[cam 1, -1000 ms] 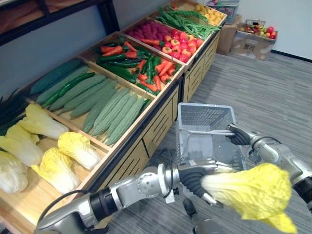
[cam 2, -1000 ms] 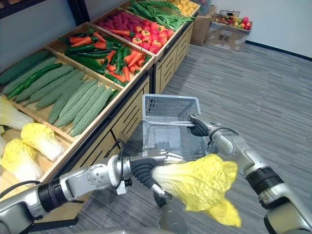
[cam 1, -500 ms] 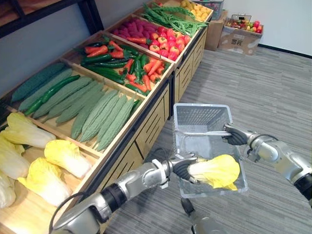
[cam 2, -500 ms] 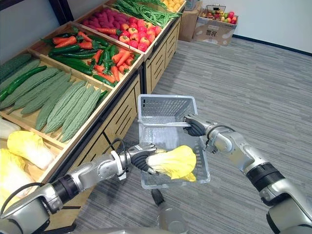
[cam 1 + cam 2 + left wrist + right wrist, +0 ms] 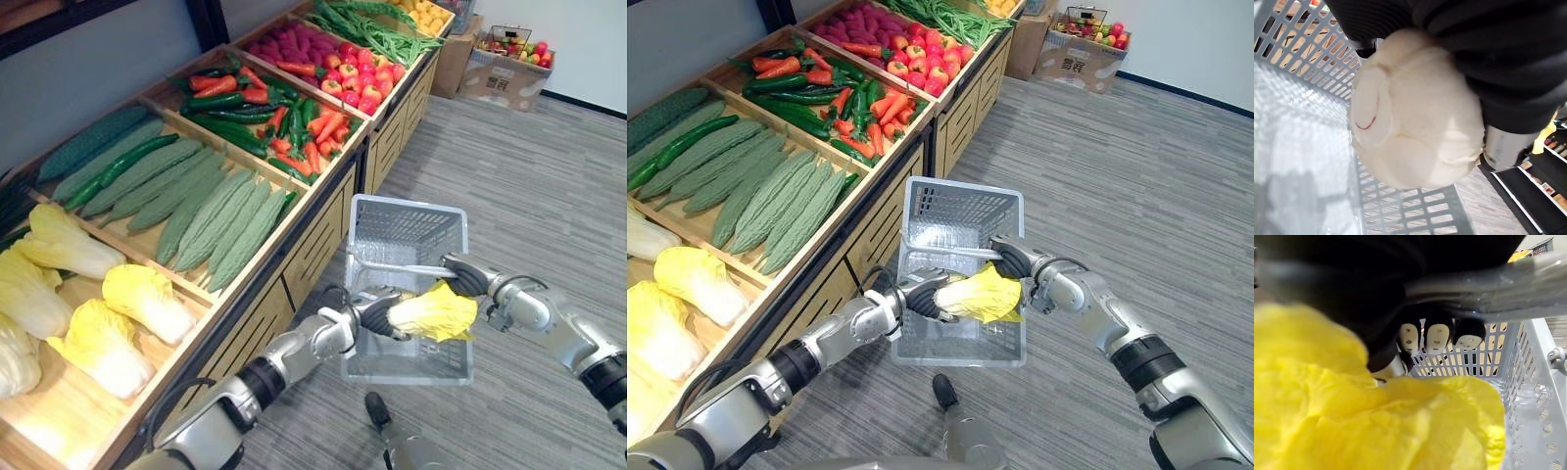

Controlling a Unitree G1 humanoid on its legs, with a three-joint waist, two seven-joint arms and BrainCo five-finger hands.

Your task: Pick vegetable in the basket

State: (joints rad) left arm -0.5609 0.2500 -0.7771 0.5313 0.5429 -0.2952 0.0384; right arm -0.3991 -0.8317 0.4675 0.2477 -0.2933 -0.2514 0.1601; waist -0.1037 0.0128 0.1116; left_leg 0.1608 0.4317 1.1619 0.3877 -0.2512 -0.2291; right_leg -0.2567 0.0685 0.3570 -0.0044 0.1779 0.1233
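The cabbage (image 5: 433,311) has frilly yellow leaves, white base

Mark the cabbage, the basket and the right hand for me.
cabbage (image 5: 438,311), left eye view, yellow leafy end.
basket (image 5: 404,233), left eye view, far mesh wall.
right hand (image 5: 467,277), left eye view, dark cover at the handle.

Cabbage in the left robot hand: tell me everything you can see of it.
The cabbage is a long leafy head, with a pale cream stem end and crinkled yellow leaves. It lies roughly sideways, its stem end gripped by the left robot hand, leaves pointing toward the right robot hand, which holds the handle of the grey basket. It sits over the open basket; whether it touches the bottom cannot be told.
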